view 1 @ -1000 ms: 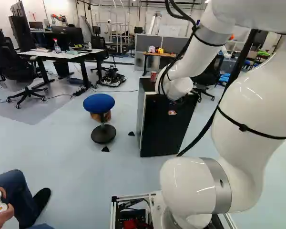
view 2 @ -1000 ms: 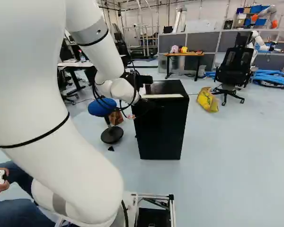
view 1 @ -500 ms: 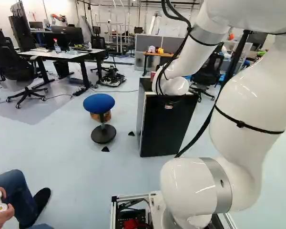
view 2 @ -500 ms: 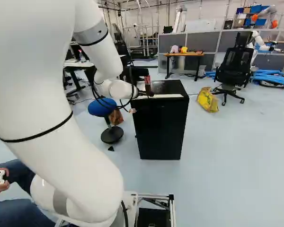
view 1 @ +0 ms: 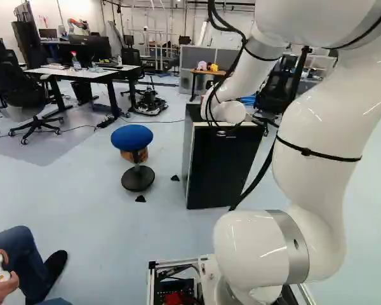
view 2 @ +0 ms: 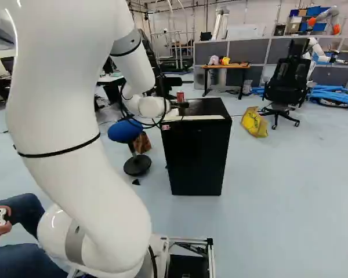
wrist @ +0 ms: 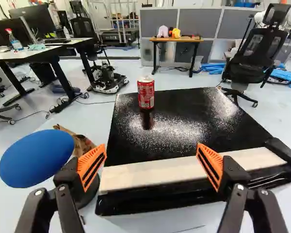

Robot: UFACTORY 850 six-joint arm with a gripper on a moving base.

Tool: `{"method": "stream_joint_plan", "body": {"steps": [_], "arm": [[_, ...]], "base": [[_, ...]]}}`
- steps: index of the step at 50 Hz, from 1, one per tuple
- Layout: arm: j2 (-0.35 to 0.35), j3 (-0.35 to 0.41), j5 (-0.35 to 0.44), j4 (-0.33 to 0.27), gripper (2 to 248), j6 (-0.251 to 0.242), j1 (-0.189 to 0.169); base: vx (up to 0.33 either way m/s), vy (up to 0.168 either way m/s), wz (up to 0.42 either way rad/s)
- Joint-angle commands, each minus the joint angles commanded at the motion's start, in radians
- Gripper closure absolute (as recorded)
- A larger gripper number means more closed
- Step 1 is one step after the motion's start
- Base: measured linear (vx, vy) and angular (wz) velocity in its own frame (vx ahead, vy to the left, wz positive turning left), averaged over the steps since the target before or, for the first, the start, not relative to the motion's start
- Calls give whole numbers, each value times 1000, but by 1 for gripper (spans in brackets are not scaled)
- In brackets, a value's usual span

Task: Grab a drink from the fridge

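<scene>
The gripper (wrist: 151,146) is released, the can (wrist: 146,93) upright on the fridge (wrist: 184,119) at its twelve o'clock; advancing too low could snag the fridge, or off-centre, topple the can

I count two fingers (wrist: 91,167) of mine, one fridge (wrist: 169,128) at twelve o'clock, one can (wrist: 146,93) at twelve, one stool (wrist: 36,158) at ten, one wooden table (wrist: 186,39) past twelve, one yellow bag (view 2: 254,122).

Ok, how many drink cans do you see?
1: a red can, upright on top of the black fridge, toward its far side, ahead of the open fingers. Any cans inside the fridge would be hidden.
</scene>
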Motion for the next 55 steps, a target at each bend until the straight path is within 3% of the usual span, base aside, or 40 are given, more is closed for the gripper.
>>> {"method": "stream_joint_plan", "body": {"steps": [20,55], "arm": [[-98,-114,66,-8,3,0,-8],[-266,-319,66,-8,3,0,-11]], "base": [[0,0,0],[0,0,0]]}}
